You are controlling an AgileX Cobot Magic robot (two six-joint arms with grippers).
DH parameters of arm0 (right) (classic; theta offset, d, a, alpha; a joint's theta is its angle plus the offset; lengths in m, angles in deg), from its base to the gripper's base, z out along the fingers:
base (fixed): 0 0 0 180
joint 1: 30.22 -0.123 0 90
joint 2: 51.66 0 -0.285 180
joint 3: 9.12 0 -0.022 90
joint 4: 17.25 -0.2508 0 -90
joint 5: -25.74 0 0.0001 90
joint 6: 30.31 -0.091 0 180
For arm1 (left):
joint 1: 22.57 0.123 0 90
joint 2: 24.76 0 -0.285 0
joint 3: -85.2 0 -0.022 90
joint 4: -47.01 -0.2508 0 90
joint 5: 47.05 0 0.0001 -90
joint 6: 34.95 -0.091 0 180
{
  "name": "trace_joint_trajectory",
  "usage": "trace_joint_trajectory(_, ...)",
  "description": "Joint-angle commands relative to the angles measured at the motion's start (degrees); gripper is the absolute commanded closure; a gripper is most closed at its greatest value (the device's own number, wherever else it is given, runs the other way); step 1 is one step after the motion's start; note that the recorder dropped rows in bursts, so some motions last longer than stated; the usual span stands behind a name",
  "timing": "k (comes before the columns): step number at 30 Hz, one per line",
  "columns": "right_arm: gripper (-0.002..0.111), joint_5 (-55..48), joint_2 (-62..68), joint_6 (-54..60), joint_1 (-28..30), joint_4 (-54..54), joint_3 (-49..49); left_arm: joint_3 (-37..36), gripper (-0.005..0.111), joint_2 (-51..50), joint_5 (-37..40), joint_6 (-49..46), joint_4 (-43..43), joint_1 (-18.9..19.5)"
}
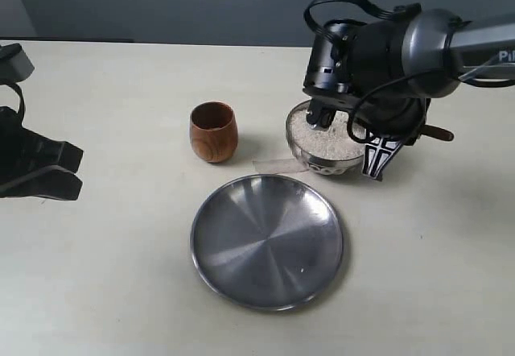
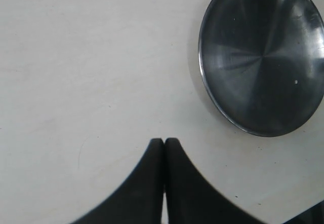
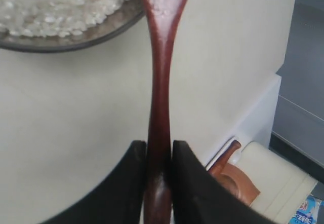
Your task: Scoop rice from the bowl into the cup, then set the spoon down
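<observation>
My right gripper [image 3: 159,145] is shut on the handle of the reddish-brown wooden spoon [image 3: 161,82]. The spoon's head carries a few white grains and sits at the rim of the steel bowl [image 3: 76,42], which is filled with rice [image 3: 55,6]. From outside, the right gripper [image 1: 386,142] hangs over the bowl [image 1: 320,165] and hides the spoon's head; only the handle's end [image 1: 440,135] sticks out. The rice [image 1: 315,137] shows as a pale heap. The brown wooden cup [image 1: 213,132] stands upright left of the bowl. My left gripper [image 2: 163,142] rests shut and empty at the far left [image 1: 40,171].
A large flat steel plate [image 1: 265,239] lies in front of the cup and bowl, also seen as the plate [image 2: 263,57] from the left wrist. A pale strip [image 1: 276,164] lies beside the bowl. Beyond the table edge are a brown object [image 3: 235,181] and a white box [image 3: 283,183].
</observation>
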Motion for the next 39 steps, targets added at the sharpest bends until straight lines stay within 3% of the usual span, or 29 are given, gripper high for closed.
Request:
trace_joint_trajectory(1, 0.109, -0.9, -0.6, -0.3, 0.3, 1.7, 0.3, -0.4, 0.106, 0.0, -0.1, -0.2, -0.1, -0.2)
trace_joint_trajectory(20, 0.109, 7.7, -0.9, -1.6, 0.4, -13.2, 0.3, -0.4, 0.106, 0.0, 0.4, -0.2, -0.1, -0.2)
trace_joint_trajectory(39, 0.109, 13.1, -4.0, -4.8, 5.2, -22.7, 0.3, -0.4, 0.106, 0.0, 0.2, -0.2, -0.6, -0.2)
